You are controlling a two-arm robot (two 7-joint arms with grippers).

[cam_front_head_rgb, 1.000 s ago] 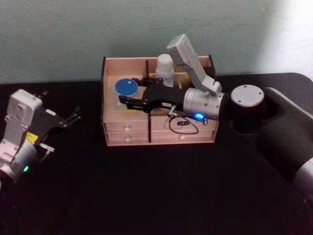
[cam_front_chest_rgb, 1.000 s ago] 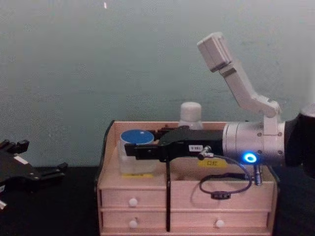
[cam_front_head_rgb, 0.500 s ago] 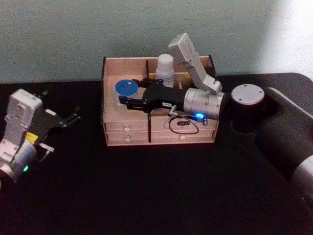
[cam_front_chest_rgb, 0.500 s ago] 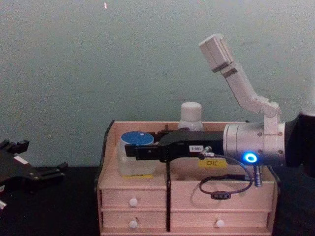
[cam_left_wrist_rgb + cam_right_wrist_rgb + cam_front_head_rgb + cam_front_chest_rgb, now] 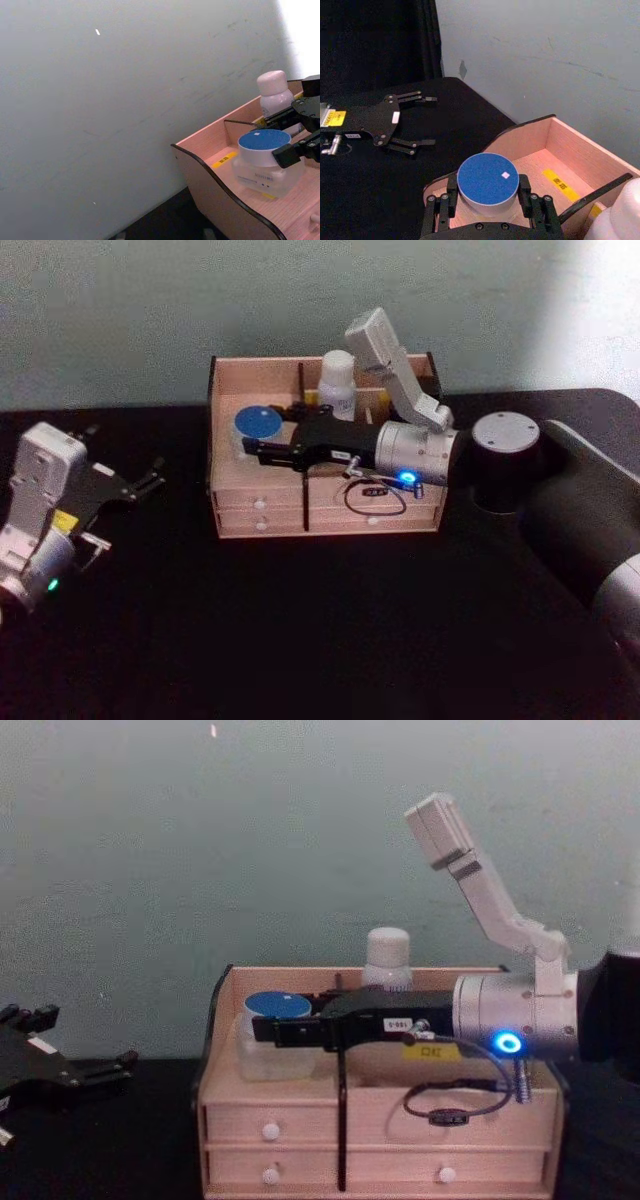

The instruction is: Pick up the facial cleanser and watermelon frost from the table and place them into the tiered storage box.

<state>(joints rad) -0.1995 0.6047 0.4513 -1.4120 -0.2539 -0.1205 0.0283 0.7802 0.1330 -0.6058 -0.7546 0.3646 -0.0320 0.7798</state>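
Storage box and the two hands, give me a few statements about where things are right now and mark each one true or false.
1. The watermelon frost sits in the tiered storage box's left compartment. True.
2. The facial cleanser lies on the black table in front of the box. False: it stands upright inside the box, behind the right arm.
3. The right hand has a finger on either side of the blue-lidded jar. True.
4. The left hand holds the white bottle. False: it is open and empty, over the table to the left of the box.
5. The box's small drawers are pulled out. False: they look closed, with the white knobs flush along the front.
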